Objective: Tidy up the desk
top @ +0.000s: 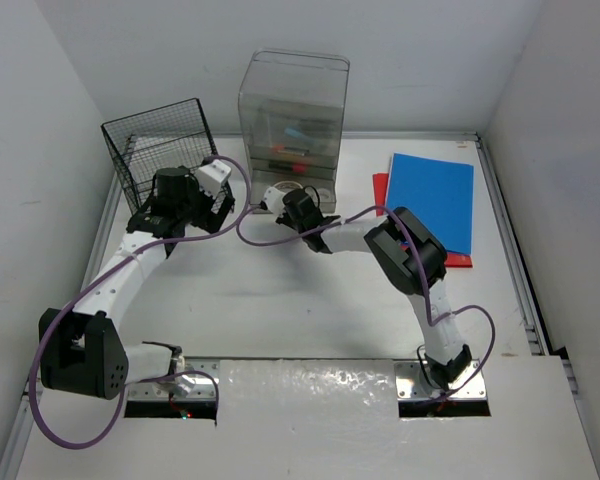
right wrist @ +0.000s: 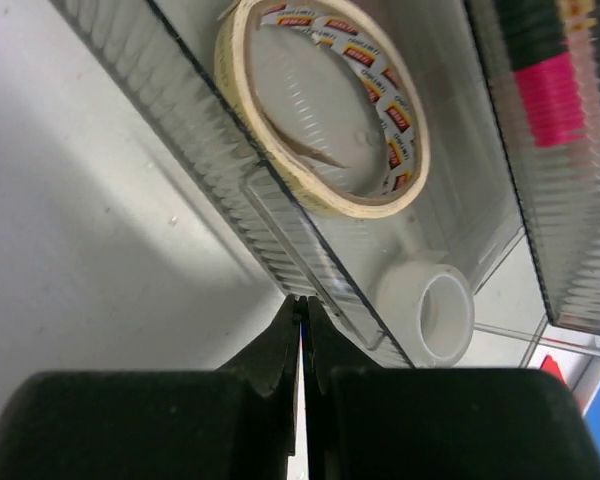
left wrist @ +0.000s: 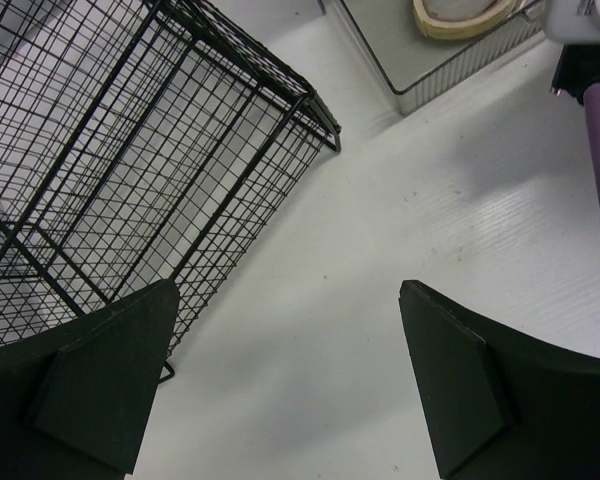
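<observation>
White walls enclose white tabletop (top: 280, 320), which fills the frame. Upper centre: clear drawer box (top: 292, 100); bottom drawer (right wrist: 215, 175) pulled out, holds tape roll (right wrist: 320, 105) and small white roll (right wrist: 435, 315). Upper left: wire basket (top: 150, 150). Left end effector (left wrist: 288, 330) open beside basket. Right end effector (right wrist: 301, 310) closed, tips at drawer front.
</observation>
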You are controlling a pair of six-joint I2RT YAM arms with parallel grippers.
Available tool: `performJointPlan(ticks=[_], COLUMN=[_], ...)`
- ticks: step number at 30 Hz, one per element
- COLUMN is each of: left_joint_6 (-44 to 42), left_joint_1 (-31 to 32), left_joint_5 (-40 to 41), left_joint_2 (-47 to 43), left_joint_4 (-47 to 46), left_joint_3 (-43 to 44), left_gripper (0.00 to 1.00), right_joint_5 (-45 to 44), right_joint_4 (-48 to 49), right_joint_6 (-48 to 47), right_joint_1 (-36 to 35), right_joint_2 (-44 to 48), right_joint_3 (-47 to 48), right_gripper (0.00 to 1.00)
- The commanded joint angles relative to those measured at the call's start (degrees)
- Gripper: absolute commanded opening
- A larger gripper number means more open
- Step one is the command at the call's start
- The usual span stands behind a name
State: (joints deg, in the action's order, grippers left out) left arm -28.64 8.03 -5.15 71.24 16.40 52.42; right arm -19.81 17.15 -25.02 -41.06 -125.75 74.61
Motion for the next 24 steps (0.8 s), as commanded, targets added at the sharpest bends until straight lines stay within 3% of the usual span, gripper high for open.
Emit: performJointPlan(ticks=[1, 5, 8, 18, 24], left_joint_6=[-0.36, -0.54, -0.71, -1.15, -1.42], left_joint_1=[-0.83, -0.83, -0.91, -1.44, -1.70], left_joint_5=[0.05, 0.23, 0.66, 1.19, 1.19], left_joint_2=[-0.05, 0.47, 0.65, 1.35, 1.97], left_joint_4=[-2.61, -2.78, -2.87, -3.22, -3.31], left_joint_3=[-0.04, -0.04, -0.04, -0.04, -0.04], left_gripper=[0.91, 0.91, 0.91, 0.91, 0.91], right_joint_5=[0.47, 10.56, 11.73, 8.48, 2.77], right_joint_4=[8.16, 7.55, 4.22, 1.66, 0.87], right_joint_6=[1.81, 4.35, 5.76, 6.12, 0.06], right_joint_1=[0.45, 0.45, 0.45, 1.42, 3.09], right_joint_2=[1.48, 0.69, -2.29, -8.98, -11.53], right_joint_3=[2.21, 3.25, 7.72, 17.06, 20.75], right_gripper=[0.00, 0.00, 0.00, 0.00, 0.00])
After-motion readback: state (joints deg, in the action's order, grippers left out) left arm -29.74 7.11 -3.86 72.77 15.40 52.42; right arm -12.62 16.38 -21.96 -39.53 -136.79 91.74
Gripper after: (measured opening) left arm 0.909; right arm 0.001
